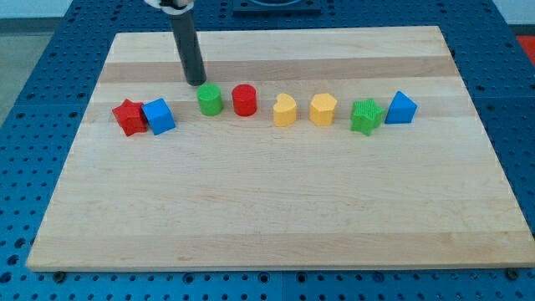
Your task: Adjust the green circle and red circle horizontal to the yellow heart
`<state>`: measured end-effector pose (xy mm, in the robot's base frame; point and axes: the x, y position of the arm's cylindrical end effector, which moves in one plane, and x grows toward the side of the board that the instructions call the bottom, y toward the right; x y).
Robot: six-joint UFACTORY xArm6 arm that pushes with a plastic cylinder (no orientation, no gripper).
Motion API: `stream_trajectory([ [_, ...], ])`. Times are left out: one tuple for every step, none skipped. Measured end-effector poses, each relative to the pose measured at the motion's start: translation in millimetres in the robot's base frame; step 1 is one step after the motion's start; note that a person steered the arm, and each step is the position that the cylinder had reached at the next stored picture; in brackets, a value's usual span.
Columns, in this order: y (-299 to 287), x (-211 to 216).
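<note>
The green circle (209,99) and the red circle (244,99) stand side by side left of the yellow heart (285,109), slightly higher in the view than it. My tip (197,82) rests on the board just above and to the left of the green circle, not clearly touching it. The rod rises from the tip toward the view's top.
A red star (129,116) and a blue cube (158,115) touch at the row's left end. Right of the heart stand a yellow hexagon (323,109), a green star (365,116) and a blue block (401,107). The wooden board (276,209) lies on a blue perforated table.
</note>
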<state>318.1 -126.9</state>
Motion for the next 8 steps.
stream_trajectory([
  [4,32],
  [4,53],
  [5,15],
  [40,-12],
  [58,0],
  [58,26],
  [58,43],
  [58,53],
])
